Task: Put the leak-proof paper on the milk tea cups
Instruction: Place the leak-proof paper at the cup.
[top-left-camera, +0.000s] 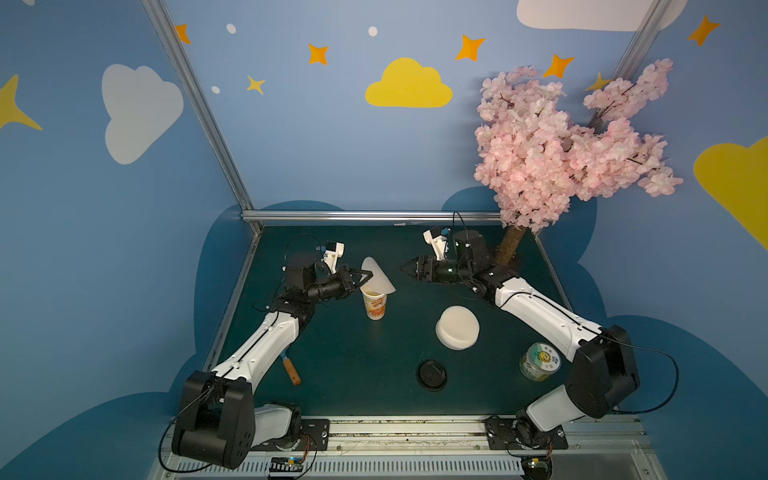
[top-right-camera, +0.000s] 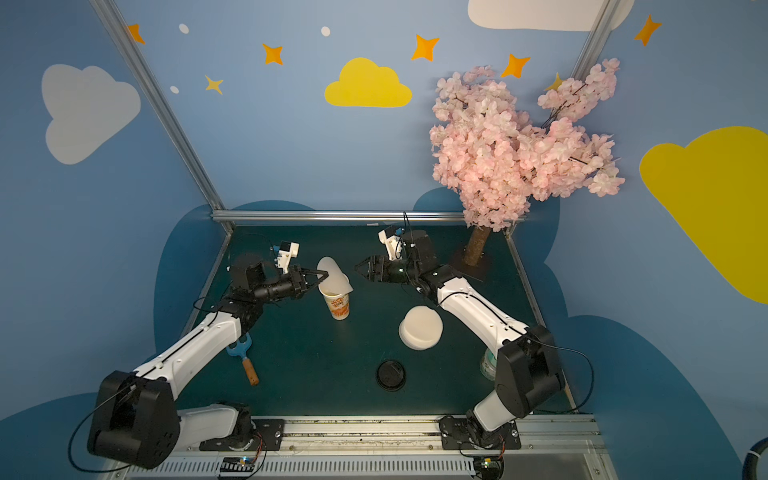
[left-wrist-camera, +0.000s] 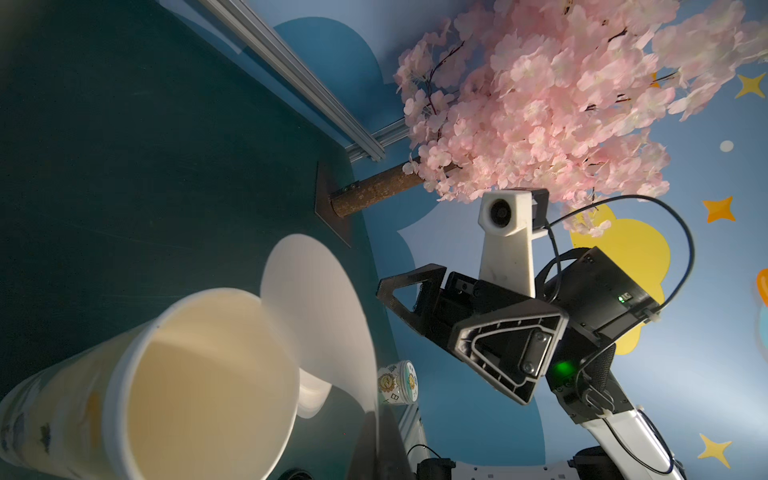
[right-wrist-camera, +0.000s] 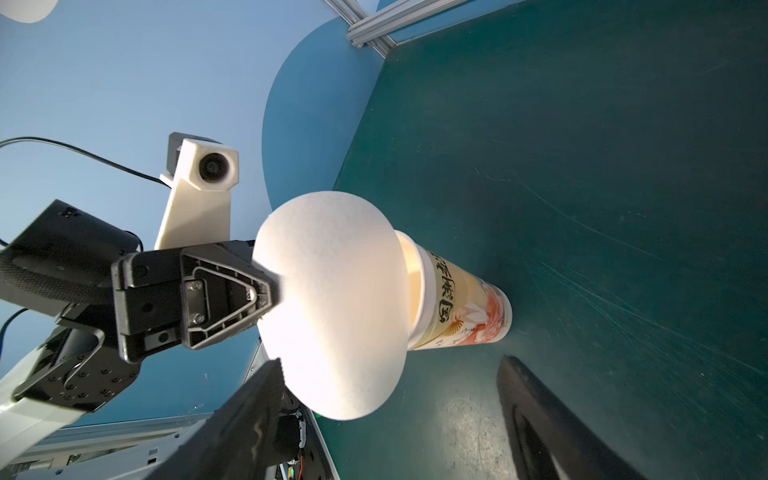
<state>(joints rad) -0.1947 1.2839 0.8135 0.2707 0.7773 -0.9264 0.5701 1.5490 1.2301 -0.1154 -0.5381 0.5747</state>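
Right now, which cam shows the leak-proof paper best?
Right wrist: the paper large, face-on, pinched by the left end effector over the cup. Both top views show it small; left wrist, at a slant.

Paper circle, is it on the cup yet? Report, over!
Left gripper shut on leak-proof paper. Right gripper open, empty, standing off. Paper tilted above cup, mouth not covered. Nothing blocking.

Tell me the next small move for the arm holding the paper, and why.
Probably tilt the left gripper down so the leak-proof paper lies flat across the mouth of the milk tea cup. The sheet is pinched at one edge and stands slanted above the cup, its lower edge near the rim, the mouth mostly uncovered.
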